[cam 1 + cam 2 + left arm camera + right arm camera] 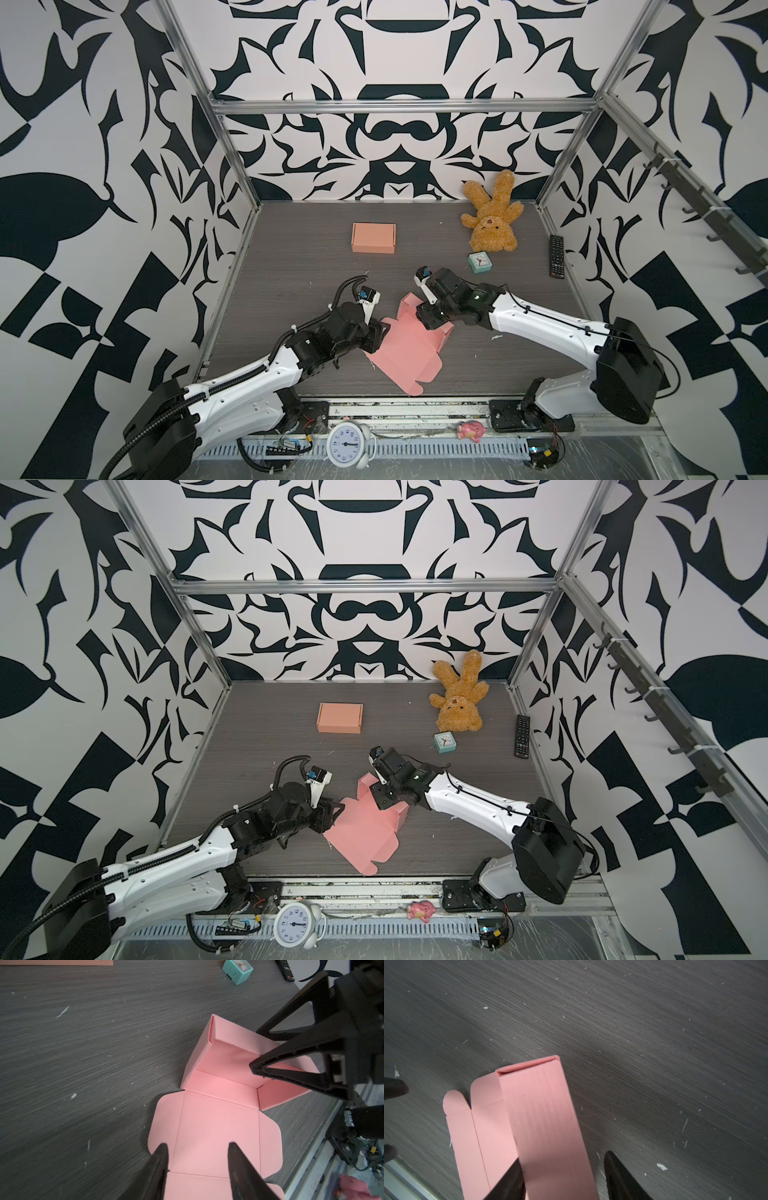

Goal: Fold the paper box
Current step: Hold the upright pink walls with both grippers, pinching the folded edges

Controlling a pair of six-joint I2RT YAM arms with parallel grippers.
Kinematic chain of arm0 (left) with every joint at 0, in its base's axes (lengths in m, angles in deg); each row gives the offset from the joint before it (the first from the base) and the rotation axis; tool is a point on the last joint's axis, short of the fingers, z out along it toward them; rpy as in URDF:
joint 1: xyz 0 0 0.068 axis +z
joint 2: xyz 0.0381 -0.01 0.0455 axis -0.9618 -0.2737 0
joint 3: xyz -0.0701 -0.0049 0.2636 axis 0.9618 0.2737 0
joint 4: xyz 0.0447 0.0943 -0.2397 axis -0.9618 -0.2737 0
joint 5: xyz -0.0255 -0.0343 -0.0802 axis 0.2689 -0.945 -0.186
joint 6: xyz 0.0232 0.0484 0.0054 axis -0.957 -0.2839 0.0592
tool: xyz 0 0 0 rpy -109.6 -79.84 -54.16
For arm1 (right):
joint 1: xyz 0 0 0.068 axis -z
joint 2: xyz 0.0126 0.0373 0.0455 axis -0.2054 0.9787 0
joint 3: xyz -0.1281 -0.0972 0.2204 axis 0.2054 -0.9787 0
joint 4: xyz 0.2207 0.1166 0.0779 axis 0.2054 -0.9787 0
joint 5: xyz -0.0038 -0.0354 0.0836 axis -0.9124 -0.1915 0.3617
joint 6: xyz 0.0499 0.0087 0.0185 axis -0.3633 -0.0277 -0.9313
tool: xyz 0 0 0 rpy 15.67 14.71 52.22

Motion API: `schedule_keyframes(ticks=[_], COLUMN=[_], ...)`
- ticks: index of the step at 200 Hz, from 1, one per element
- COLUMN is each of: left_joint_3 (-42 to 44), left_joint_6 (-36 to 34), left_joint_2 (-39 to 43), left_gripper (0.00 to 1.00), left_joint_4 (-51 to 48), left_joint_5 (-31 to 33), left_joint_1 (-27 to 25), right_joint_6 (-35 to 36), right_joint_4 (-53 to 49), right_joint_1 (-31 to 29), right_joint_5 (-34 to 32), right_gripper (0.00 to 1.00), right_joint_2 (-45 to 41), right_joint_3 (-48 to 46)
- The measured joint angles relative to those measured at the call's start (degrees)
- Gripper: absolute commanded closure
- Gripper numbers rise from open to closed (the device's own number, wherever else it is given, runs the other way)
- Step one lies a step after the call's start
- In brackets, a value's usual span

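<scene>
The pink paper box (pixel 409 347) (pixel 365 833) lies half folded on the dark table, its far end raised into walls and its lid panel and flaps flat. My left gripper (pixel 377 332) (pixel 197 1145) is open, its fingers spread just above the flat lid panel (pixel 216 1126). My right gripper (pixel 428 318) (pixel 563 1156) is open and straddles the box's raised far wall (pixel 542 1115). One finger is inside the box; the other stands outside, apart from the wall. In the left wrist view the right gripper's fingers (pixel 291 1059) reach down into the raised end.
A closed orange box (pixel 373 237) sits at the back. A teddy bear (pixel 492 216), a mint clock (pixel 479 262) and a remote (pixel 557 255) lie at the back right. A white alarm clock (pixel 348 444) and a pink toy (pixel 471 430) rest on the front rail.
</scene>
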Motion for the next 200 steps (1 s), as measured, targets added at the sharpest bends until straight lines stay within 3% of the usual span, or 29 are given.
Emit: schedule_keyframes(ticks=[57,123,167,200], left_joint_3=[-2.86,-5.81,-5.92,-5.88], left_joint_6=[0.59,3.32,5.66,8.04], left_joint_2=[-0.79,-2.21,-2.99,-3.37], left_gripper=[0.4,0.0,0.01,0.01], left_joint_4=[-1.42,-1.25,-1.31,-1.53], left_joint_5=[-0.04,-4.59,-8.63,-14.71], left_joint_1=[0.02,1.33,4.04,11.34], right_joint_6=[0.13,-0.2,-1.57,-2.25], right_joint_4=[1.9,5.75,8.9,10.93], right_joint_1=[3.21,9.03,12.5,14.69], right_joint_5=[3.56,10.49,14.56,16.24], right_gripper=[0.46,0.49,0.5,0.5], right_joint_2=[-0.02,-0.02,-0.04,-0.46], right_joint_3=[-1.55,-5.2,-8.33,-10.16])
